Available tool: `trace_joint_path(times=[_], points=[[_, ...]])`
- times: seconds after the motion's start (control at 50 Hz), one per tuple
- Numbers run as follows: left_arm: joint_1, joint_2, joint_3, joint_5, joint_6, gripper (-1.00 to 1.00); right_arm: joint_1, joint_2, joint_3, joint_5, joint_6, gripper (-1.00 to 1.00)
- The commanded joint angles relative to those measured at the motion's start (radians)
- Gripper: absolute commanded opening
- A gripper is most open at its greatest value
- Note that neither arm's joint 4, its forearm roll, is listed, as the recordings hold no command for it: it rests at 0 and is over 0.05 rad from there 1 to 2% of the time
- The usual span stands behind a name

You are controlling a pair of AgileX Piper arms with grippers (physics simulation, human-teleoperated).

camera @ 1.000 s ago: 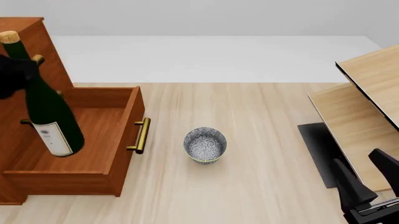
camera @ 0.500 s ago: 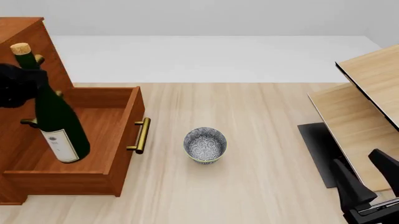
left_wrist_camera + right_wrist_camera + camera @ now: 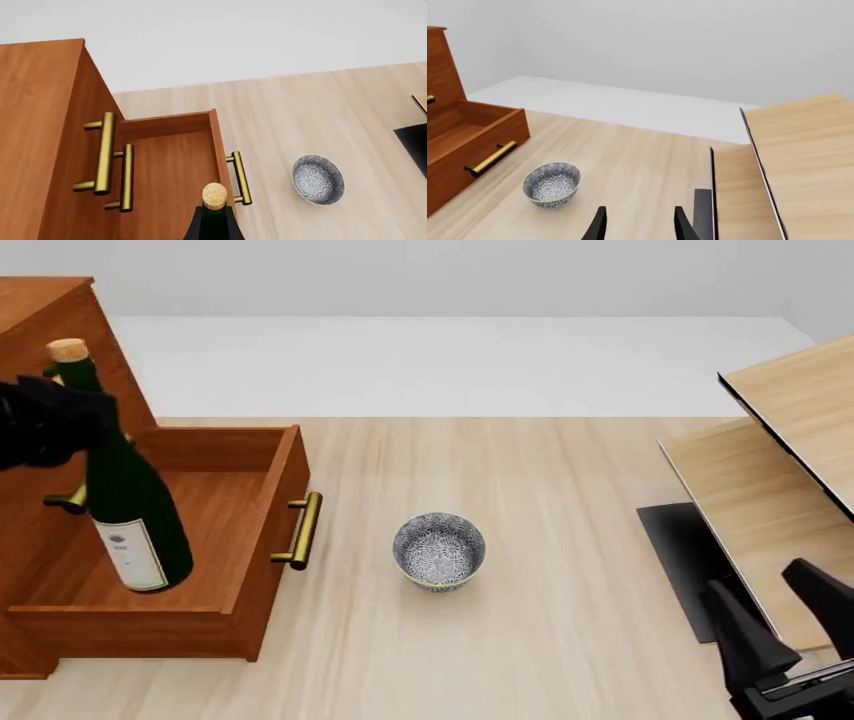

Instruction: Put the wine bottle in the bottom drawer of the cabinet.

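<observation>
Wine bottle (image 3: 127,502) is held by the neck in the left tool (image 3: 54,422), which is clamped on it just below the tan cap; the tool shows only as a dark mass at the front view's left edge. The bottle is tilted, cap toward the cabinet (image 3: 54,310) and base swung out toward the near part of the drawer, label facing the camera.

Bottom drawer (image 3: 254,540) is pulled fully open, with the bottle's lower body within its walls. Whether the base rests on the drawer floor or hangs just above cannot be told. A neck grip is judged to suit the job: the heavy body hangs below, and the fingers are kept clear of the drawer walls.

In the left wrist view the cap and dark neck (image 3: 214,210) are seen over the open drawer, with the upper drawers' brass handles (image 3: 103,155) to one side and the drawer's own handle (image 3: 240,177) beyond the cap.

Patterned bowl (image 3: 439,550) stands on the worktop (image 3: 561,540) beside the drawer front, apart from it and not involved.

Right tool (image 3: 637,224) is parked near the pale wood furniture (image 3: 787,500), its two fingers spread with nothing between them.

The task is judged close to done: bottle to be set down and released. The risk is tipping against the drawer wall.
</observation>
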State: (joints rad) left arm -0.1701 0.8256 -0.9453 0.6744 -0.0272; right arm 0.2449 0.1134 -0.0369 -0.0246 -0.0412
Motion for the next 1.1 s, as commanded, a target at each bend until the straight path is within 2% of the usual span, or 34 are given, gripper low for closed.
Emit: trace_joint_path(times=[0.02,0.12,0.14,0.18,0.2,0.32,0.38,0.4,0.48,0.52,0.54,0.56,0.64,0.66,0.7,0.72,0.74,0.8,0.84,0.86,0.9,0.94,0.96,1.1], points=[[0.004,0.079,-0.088,0.095,-0.018,-1.0,0.013,0.022,0.007,-0.019,0.0,1.0],[0.004,0.131,-0.098,0.126,-0.01,-1.0,0.022,0.049,0.013,-0.043,0.002,1.0],[0.025,0.146,-0.102,0.126,0.015,-1.0,0.025,0.067,0.016,-0.058,0.001,1.0],[0.01,0.162,-0.113,0.131,-0.015,-1.0,0.028,0.071,0.019,-0.061,0.002,1.0],[0.022,0.173,-0.119,0.134,0.001,-1.0,0.03,0.076,0.021,-0.064,0.001,1.0],[0.018,0.232,-0.185,0.152,-0.022,-1.0,0.032,0.083,0.023,-0.069,0.001,1.0],[0.017,0.249,-0.21,0.152,-0.019,-1.0,0.03,0.084,0.024,-0.065,0.0,1.0],[0.022,0.256,-0.223,0.154,0.005,-1.0,0.032,0.091,0.025,-0.071,0.0,1.0],[0.034,0.287,-0.285,0.171,0.007,-1.0,0.032,0.096,0.026,-0.075,-0.001,1.0],[0.03,0.305,-0.313,0.183,-0.014,-1.0,0.032,0.102,0.026,-0.08,-0.003,1.0],[0.043,0.315,-0.321,0.182,0.012,-1.0,0.033,0.104,0.026,-0.082,-0.003,1.0],[0.04,0.321,-0.328,0.181,0.0,-1.0,0.031,0.105,0.027,-0.082,-0.003,1.0],[0.064,0.36,-0.334,0.177,0.008,-1.0,0.029,0.094,0.027,-0.069,-0.003,1.0],[0.042,0.376,-0.334,0.189,-0.038,-1.0,0.029,0.092,0.028,-0.067,-0.004,1.0],[0.066,0.384,-0.339,0.179,0.005,-1.0,0.03,0.096,0.028,-0.071,-0.005,1.0],[0.035,0.395,-0.341,0.187,-0.03,-1.0,0.027,0.097,0.028,-0.071,-0.005,1.0],[0.056,0.404,-0.333,0.187,0.006,-1.0,0.029,0.099,0.028,-0.073,-0.006,1.0],[0.031,0.424,-0.321,0.188,-0.016,-1.0,0.03,0.104,0.029,-0.076,-0.005,1.0],[0.046,0.426,-0.323,0.176,0.022,-1.0,0.028,0.1,0.029,-0.07,-0.005,1.0],[0.027,0.443,-0.317,0.187,-0.014,-1.0,0.028,0.103,0.029,-0.073,-0.004,1.0],[0.036,0.447,-0.327,0.18,0.007,-1.0,0.029,0.107,0.03,-0.076,-0.004,1.0],[0.007,0.461,-0.328,0.189,-0.032,-1.0,0.029,0.106,0.031,-0.074,-0.004,1.0],[0.023,0.463,-0.335,0.183,-0.01,-1.0,0.03,0.106,0.031,-0.074,-0.003,1.0],[0.044,0.512,-0.342,0.159,0.007,-1.0,0.032,0.094,0.031,-0.058,-0.003,1.0]])
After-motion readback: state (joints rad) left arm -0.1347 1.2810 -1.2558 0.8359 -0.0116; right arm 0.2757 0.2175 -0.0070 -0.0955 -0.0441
